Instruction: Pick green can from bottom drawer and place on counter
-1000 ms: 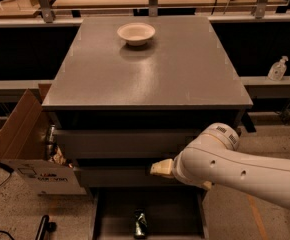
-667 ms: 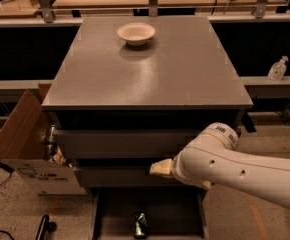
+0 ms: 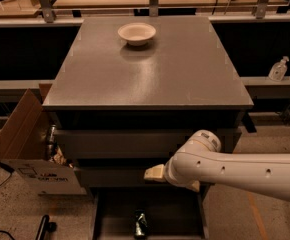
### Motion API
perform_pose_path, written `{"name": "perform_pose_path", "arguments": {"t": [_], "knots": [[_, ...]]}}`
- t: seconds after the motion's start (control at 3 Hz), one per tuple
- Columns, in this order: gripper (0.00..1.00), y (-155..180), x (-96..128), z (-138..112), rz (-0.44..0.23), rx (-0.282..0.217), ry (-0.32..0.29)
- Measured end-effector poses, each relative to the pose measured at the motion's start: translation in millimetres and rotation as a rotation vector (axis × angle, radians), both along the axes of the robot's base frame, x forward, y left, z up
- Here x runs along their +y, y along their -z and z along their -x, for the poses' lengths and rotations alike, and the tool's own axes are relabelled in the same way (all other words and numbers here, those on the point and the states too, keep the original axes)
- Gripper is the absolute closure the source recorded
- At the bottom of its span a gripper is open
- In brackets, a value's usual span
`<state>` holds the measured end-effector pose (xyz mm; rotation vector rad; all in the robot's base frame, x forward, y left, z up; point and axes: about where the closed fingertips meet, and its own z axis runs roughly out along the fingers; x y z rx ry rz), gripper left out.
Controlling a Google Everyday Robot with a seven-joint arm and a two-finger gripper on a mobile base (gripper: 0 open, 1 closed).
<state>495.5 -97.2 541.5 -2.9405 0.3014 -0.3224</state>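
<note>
The green can (image 3: 141,224) lies on the floor of the open bottom drawer (image 3: 177,215), near the drawer's front and left of its middle. The gripper (image 3: 155,173) shows only as a pale tip at the end of the white arm (image 3: 235,173), which reaches in from the right. It hangs in front of the lower grey drawer front, above the can and slightly to its right, not touching it. The grey counter (image 3: 150,76) spreads above the drawers.
A white bowl (image 3: 137,34) stands at the back of the counter. An open cardboard box (image 3: 25,146) sits on the floor left of the cabinet. A clear pump bottle (image 3: 278,69) stands on a ledge at the right. A pale wooden tabletop runs behind.
</note>
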Motion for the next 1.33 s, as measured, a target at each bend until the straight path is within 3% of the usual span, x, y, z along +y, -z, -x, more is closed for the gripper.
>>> {"name": "perform_pose_path", "arguments": {"t": [0.67, 1.0, 1.33], "knots": [[0.00, 111, 38, -16, -0.109, -0.002, -0.124], [0.00, 146, 58, -13, -0.151, 0.038, -0.207], [0.00, 166, 69, -9, -0.208, 0.078, -0.214]]}}
